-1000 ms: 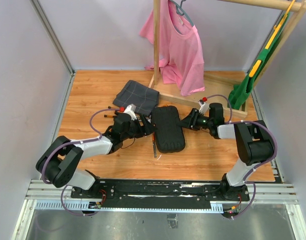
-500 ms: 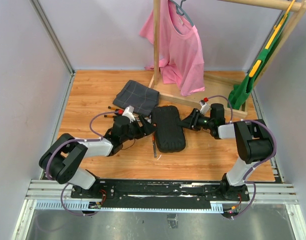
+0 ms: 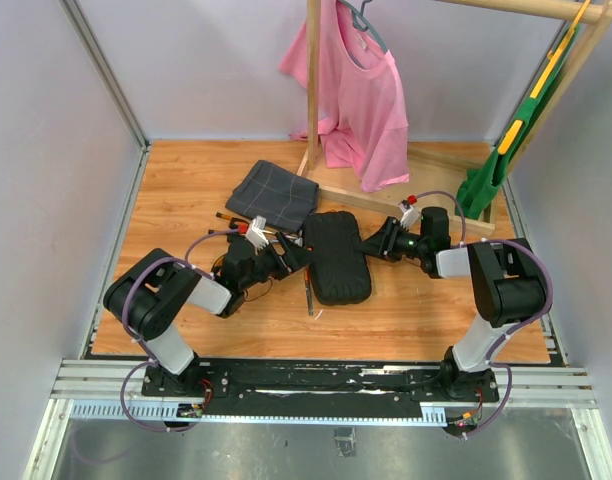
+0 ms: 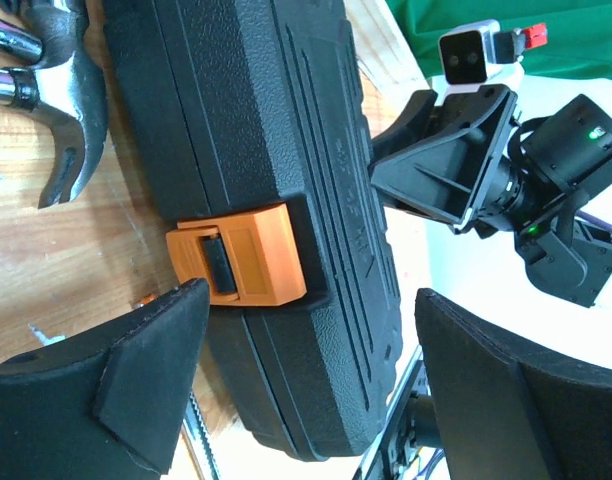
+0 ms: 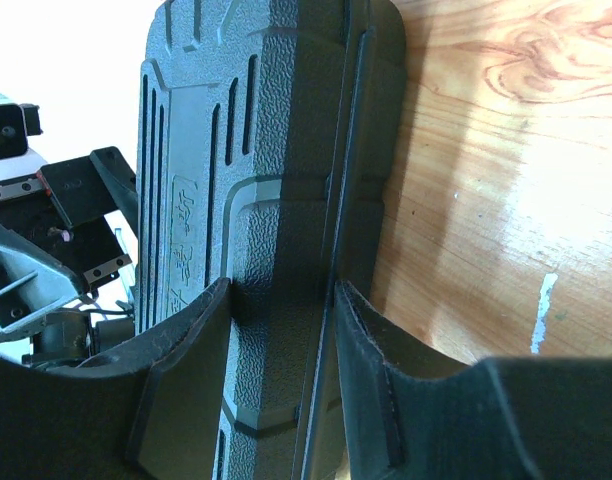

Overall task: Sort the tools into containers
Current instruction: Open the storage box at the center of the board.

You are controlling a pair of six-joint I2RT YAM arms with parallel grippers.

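The black tool case (image 3: 336,258) lies closed mid-table. My left gripper (image 3: 289,256) is open at its left edge. In the left wrist view its gripper (image 4: 306,385) has wide-apart fingers (image 4: 136,385) straddling the case (image 4: 276,130) just below the orange clasp (image 4: 248,265), without touching it. A steel hammer head (image 4: 56,120) lies beside the case. My right gripper (image 3: 374,243) is shut on the case's right edge. The right wrist view shows both pads (image 5: 191,350) pressed on the case rim (image 5: 286,180). A slim screwdriver (image 3: 308,290) lies by the case's near left side. More tools (image 3: 229,216) lie behind my left arm.
A dark grey checked cloth (image 3: 274,194) lies behind the case. A wooden rack base (image 3: 386,205) crosses the back, with a pink shirt (image 3: 361,95) hanging on it. Green fabric (image 3: 496,165) hangs at the far right. Walls close both sides.
My left arm has folded in closer, its elbow shifting right, while its gripper stays at the case's left edge. The right arm and the case have hardly moved.
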